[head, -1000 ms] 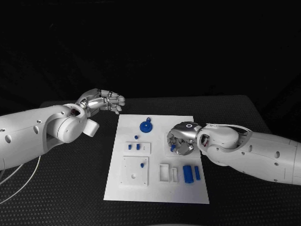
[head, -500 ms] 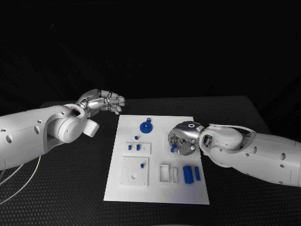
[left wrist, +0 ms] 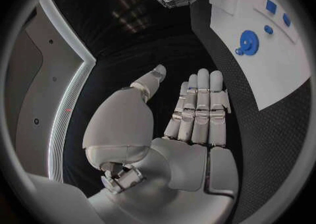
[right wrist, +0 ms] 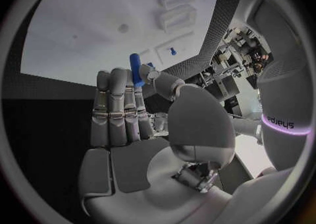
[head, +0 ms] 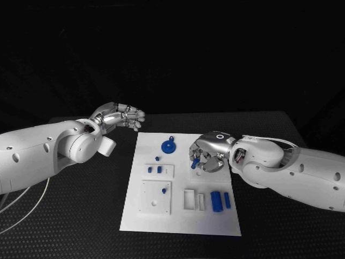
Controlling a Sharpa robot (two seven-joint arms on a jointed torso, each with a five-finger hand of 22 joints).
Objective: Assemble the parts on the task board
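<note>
My right hand (head: 207, 154) pinches a small blue peg (right wrist: 136, 69) over the smooth white board (head: 180, 218); my left hand (left wrist: 191, 113) hovers, holding nothing.

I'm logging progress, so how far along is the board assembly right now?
Early to midway. Small pegs already stand in a fixture on the task board. The right hand pinches a blue peg above the board, not yet seated. The blue bars lie loose. The left hand holds nothing, off the board.
</note>
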